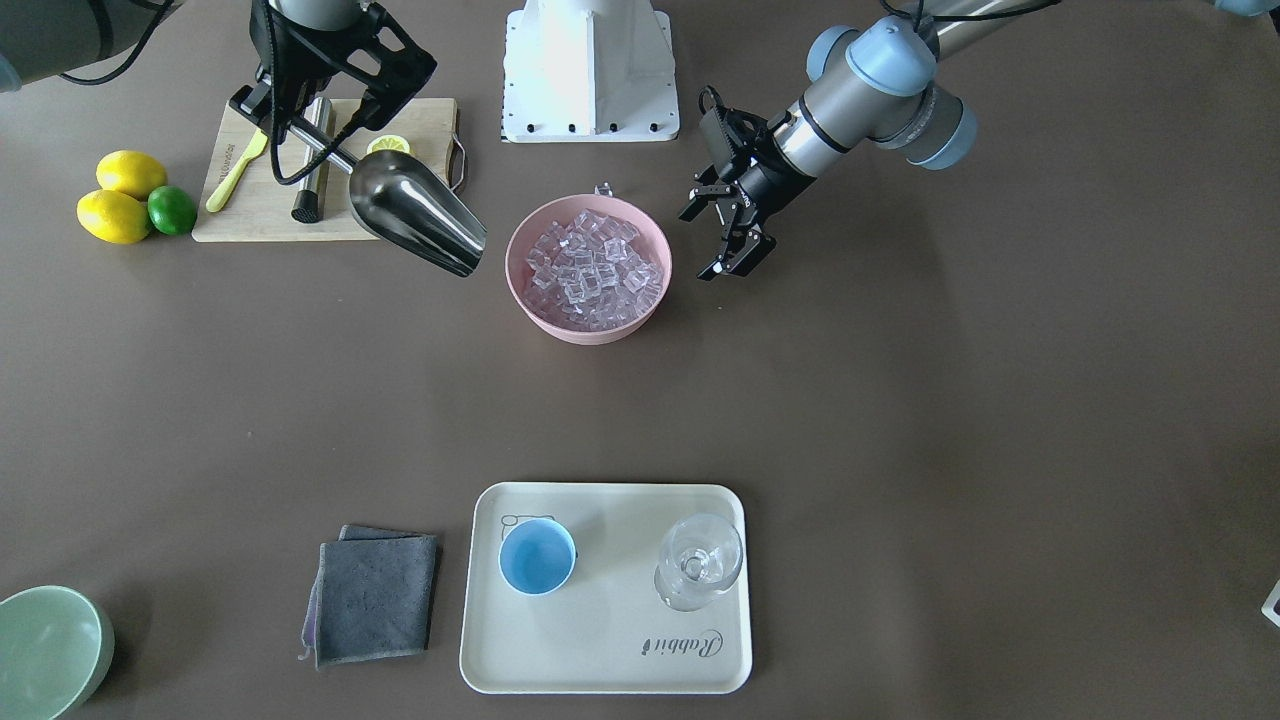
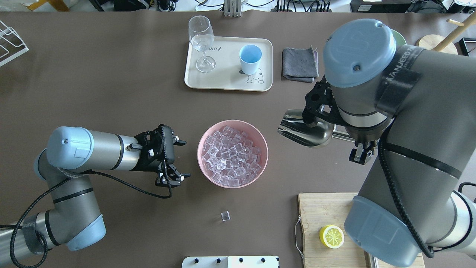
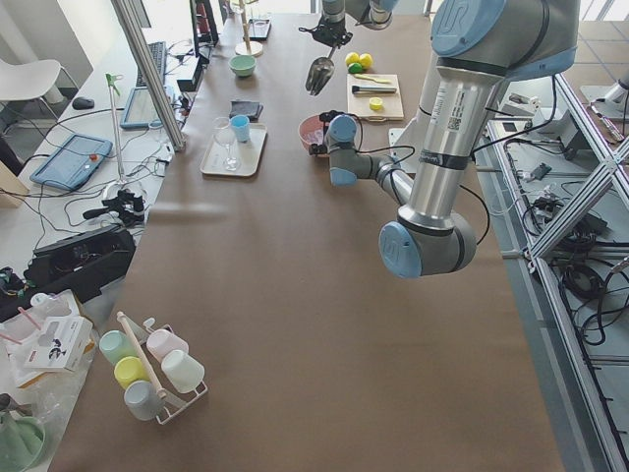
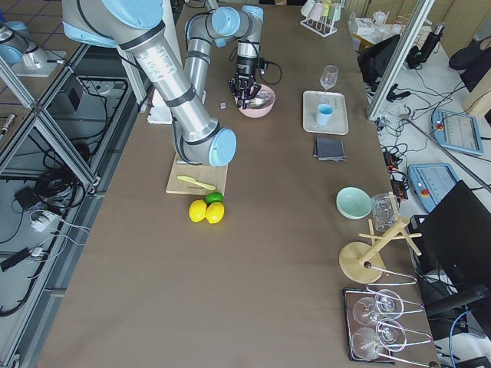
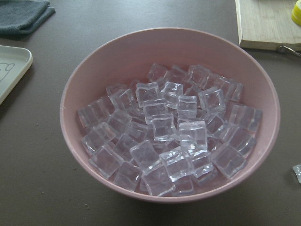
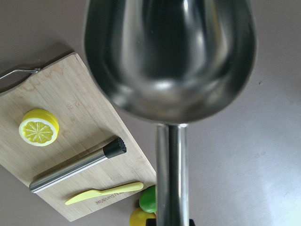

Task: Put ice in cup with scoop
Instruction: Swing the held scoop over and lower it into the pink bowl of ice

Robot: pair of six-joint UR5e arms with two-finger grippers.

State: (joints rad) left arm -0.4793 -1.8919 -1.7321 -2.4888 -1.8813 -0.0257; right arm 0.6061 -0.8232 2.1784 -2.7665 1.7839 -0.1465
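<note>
Early in the task, by the look of it. Grips the scoop [image 1: 415, 215] by its thin handle in the right hand [image 1: 285, 118], closed on the metal. Holds it in the air between the cutting board [image 1: 250, 215] and the pink bowl [image 1: 520, 290], touching neither, with the mouth tipped down toward the bowl. Shows a bare, shiny trough in the right wrist view, so no ice picked up yet. Holds the left hand [image 2: 185, 158] open and empty just beside the bowl on its other side, apart from the rim.

Finds the ice [image 1: 595, 270] heaped in the pink bowl, about midway along the counter and nearer the robot's edge than the operators' edge. One stray cube [image 2: 225, 216] on the bare counter between the bowl and the robot's edge. Finds the cup [image 1: 537, 557] upright on the cream tray [image 1: 600, 650] near the operators' edge, well apart from the bowl and beside a clear stemmed glass [image 1: 698, 562]. Blue inside plain to see, nothing in it.

Done, judging from this: scoop in hand and near the bowl. Left to do: dip into the heap, lift a load, carry it across the counter toward the operators' edge, tip it into the cup. Likely the fiddly part: a wide scoop mouth against a small cup, with cubes apt to spill onto the tray.
</note>
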